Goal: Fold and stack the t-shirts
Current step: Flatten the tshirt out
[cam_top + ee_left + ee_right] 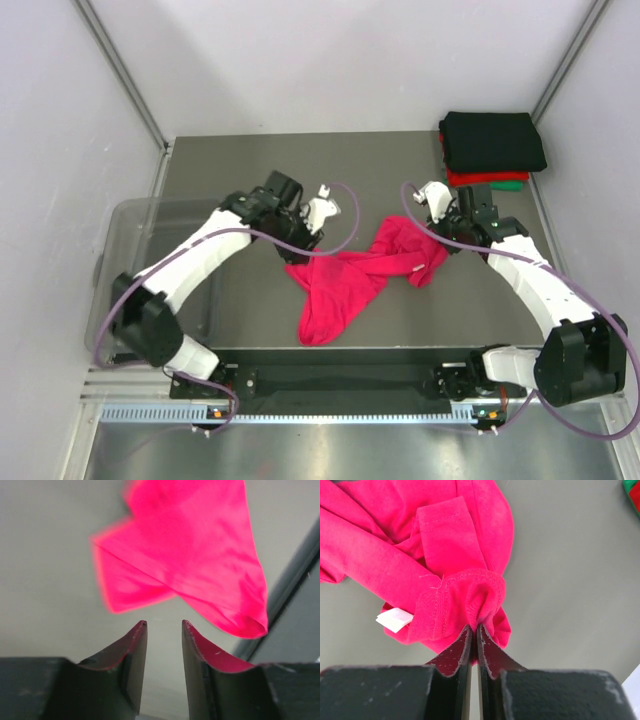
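A magenta-pink t-shirt (pixel 352 275) lies crumpled in the middle of the table. My right gripper (pixel 474 628) is shut on its ribbed neck edge (pixel 470 587), next to the small white label (pixel 394 619). In the top view the right gripper (pixel 436 222) sits at the shirt's right end. My left gripper (pixel 164 625) is open and empty, just short of a corner of the pink shirt (pixel 185 555); in the top view the left gripper (pixel 300 240) is at the shirt's left end. A folded stack at the back right has a black shirt (pixel 492 139) over a red one (pixel 480 179) and a green one (pixel 512 184).
A clear plastic bin (pixel 140 270) stands at the left edge under my left arm. Grey walls (pixel 330 60) close in the back and sides. A metal rail (pixel 330 410) runs along the near edge.
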`<action>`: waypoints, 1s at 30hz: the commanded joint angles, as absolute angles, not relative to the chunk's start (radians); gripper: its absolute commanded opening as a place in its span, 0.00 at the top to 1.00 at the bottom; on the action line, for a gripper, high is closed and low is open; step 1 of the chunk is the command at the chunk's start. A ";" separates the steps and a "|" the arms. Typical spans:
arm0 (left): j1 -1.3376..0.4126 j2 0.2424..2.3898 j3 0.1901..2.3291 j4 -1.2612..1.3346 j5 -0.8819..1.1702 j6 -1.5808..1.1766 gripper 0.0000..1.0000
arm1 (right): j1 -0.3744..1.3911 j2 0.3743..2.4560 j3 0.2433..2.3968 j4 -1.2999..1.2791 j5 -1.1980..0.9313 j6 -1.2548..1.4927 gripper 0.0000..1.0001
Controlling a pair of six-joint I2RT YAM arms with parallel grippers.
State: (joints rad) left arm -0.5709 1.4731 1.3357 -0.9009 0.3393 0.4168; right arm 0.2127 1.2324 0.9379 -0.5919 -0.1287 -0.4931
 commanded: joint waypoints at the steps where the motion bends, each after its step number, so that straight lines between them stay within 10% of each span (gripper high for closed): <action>1: -0.571 1.555 1.260 -0.864 0.443 0.351 0.59 | 0.198 1.224 0.988 -0.583 -0.140 -0.476 0.95; 30: -0.572 1.914 1.345 -0.880 0.517 0.342 0.50 | 0.196 1.235 0.946 -0.572 -0.138 -0.492 0.95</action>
State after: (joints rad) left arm -0.5709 1.8832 1.3159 -0.8925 0.5076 0.3386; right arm 0.2127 1.2388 0.9367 -0.5919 -0.1287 -0.4965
